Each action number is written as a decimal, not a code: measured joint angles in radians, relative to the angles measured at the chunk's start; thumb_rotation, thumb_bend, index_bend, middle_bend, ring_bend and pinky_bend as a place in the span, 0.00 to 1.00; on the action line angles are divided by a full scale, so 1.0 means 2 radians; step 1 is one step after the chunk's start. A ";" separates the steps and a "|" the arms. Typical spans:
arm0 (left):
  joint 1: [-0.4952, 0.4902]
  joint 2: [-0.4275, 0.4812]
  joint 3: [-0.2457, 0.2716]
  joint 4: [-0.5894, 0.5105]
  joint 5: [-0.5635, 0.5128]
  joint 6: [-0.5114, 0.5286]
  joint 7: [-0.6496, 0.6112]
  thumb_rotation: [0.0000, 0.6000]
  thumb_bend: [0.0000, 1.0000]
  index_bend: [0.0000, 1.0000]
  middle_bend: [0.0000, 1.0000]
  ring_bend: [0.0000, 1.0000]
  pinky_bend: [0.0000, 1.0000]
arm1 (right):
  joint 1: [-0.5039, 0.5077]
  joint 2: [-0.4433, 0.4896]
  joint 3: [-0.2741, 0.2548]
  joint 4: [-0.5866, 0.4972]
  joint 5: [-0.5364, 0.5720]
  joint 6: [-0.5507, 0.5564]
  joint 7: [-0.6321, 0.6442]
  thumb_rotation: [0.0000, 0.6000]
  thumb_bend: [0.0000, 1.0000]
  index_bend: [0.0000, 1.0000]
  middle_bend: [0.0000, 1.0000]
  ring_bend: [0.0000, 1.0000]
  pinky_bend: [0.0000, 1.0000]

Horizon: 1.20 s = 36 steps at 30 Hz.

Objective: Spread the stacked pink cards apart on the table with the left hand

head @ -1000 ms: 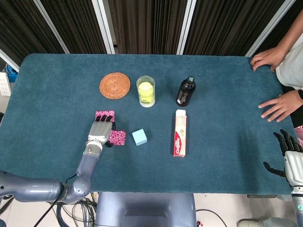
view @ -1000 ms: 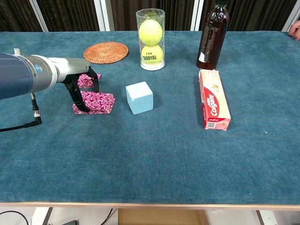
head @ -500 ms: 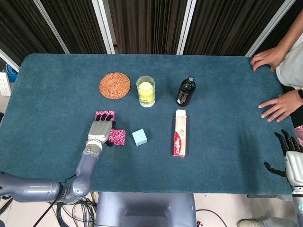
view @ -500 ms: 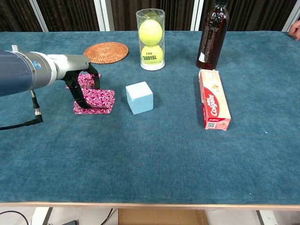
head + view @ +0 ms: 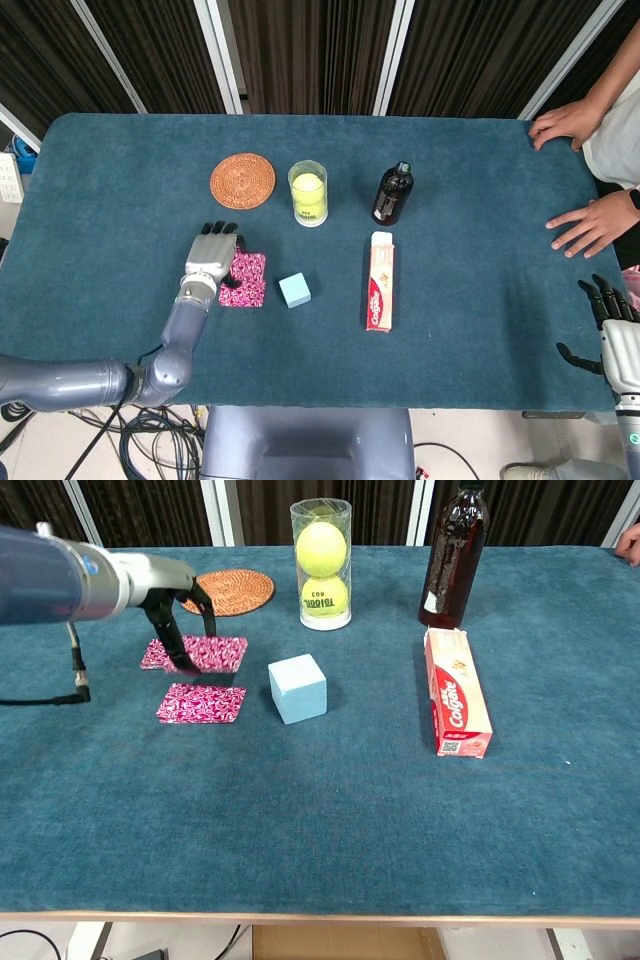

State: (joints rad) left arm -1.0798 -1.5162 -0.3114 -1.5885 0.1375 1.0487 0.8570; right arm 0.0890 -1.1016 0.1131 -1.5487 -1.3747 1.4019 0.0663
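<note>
Two pink patterned cards lie flat and apart on the blue cloth. The far card (image 5: 205, 652) and the near card (image 5: 200, 702) have a strip of cloth between them. In the head view my held card and the near card read as one pink patch, held card (image 5: 247, 265) above near card (image 5: 241, 294). My left hand (image 5: 172, 598) reaches down from the left, and its fingertips (image 5: 183, 663) are raised in front of the far card. It holds a third pink card. The same left hand (image 5: 210, 255) covers the card's left edge in the head view. My right hand (image 5: 612, 325) hovers open at the table's near right corner.
A light blue cube (image 5: 297, 688) stands just right of the cards. Behind them are a woven coaster (image 5: 228, 590), a clear tube of tennis balls (image 5: 322, 562) and a dark bottle (image 5: 455, 555). A toothpaste box (image 5: 456, 704) lies to the right. A person's hands (image 5: 585, 222) rest at the far right.
My left hand has lifted a card off the near card and moved it back toward the far card. The held card now partly hides the far card.
</note>
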 measured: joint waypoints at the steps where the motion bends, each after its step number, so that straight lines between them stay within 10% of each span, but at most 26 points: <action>1: -0.004 -0.001 -0.003 0.010 -0.004 -0.006 0.000 1.00 0.28 0.52 0.17 0.00 0.00 | 0.000 0.000 0.000 0.000 0.001 0.000 0.000 1.00 0.18 0.10 0.02 0.08 0.19; 17: -0.061 -0.072 -0.019 0.182 -0.007 -0.114 -0.033 1.00 0.28 0.52 0.17 0.00 0.00 | 0.001 0.001 0.002 0.003 0.006 -0.005 0.002 1.00 0.18 0.11 0.02 0.08 0.19; 36: -0.101 -0.115 -0.008 0.242 -0.051 -0.123 -0.004 1.00 0.15 0.38 0.14 0.00 0.00 | 0.000 0.002 0.003 0.007 0.005 -0.002 0.011 1.00 0.18 0.11 0.02 0.08 0.19</action>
State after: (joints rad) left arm -1.2817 -1.7467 -0.3280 -1.1055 0.0351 0.8029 0.8481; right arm 0.0883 -1.0976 0.1188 -1.5355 -1.3643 1.3979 0.0888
